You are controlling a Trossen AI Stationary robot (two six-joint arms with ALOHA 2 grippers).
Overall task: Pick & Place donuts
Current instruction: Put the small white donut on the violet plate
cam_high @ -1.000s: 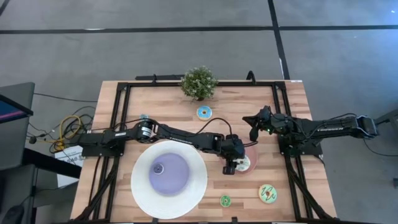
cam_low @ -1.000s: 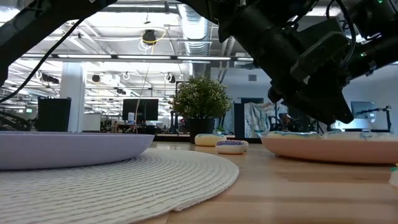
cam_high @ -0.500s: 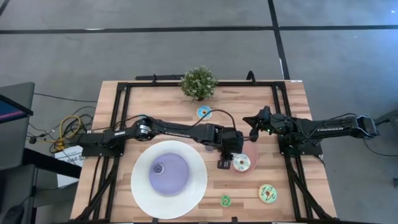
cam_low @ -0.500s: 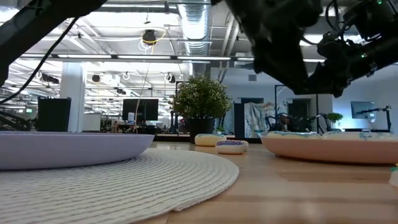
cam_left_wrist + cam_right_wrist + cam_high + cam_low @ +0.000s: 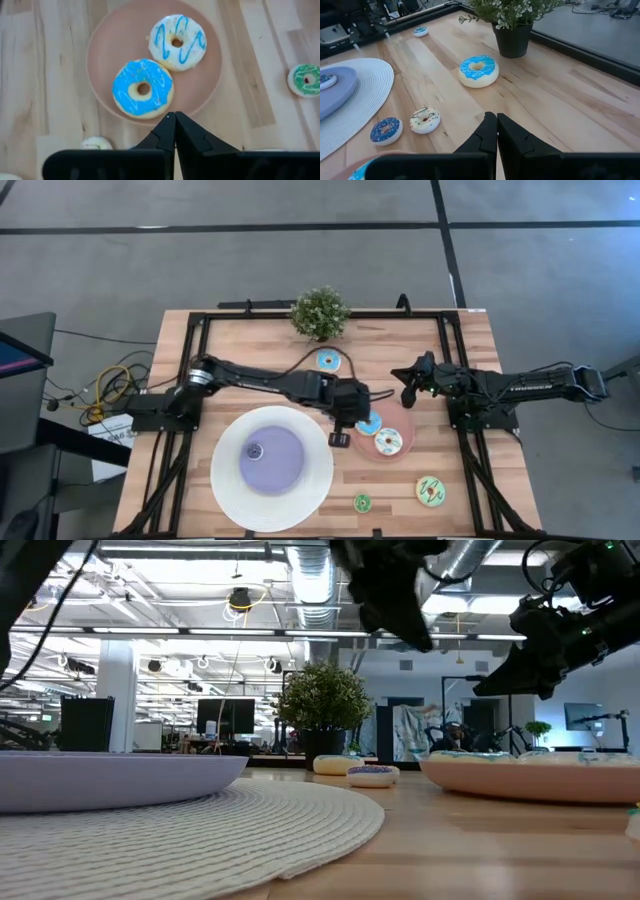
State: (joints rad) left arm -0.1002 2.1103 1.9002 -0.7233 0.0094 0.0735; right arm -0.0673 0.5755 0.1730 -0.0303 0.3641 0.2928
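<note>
The left gripper (image 5: 340, 438) has withdrawn, closed and empty, leaving two donuts (image 5: 143, 89) on the pink plate (image 5: 105, 55).

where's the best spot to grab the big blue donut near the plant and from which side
The blue donut lies flat on bare wood in front of the potted plant, hole up. Probably best to come straight down and pinch across one side of the ring, one finger in the hole, one outside. Take the side away from the pot, where nothing crowds it. The right hand, shut, is nearest.
</note>
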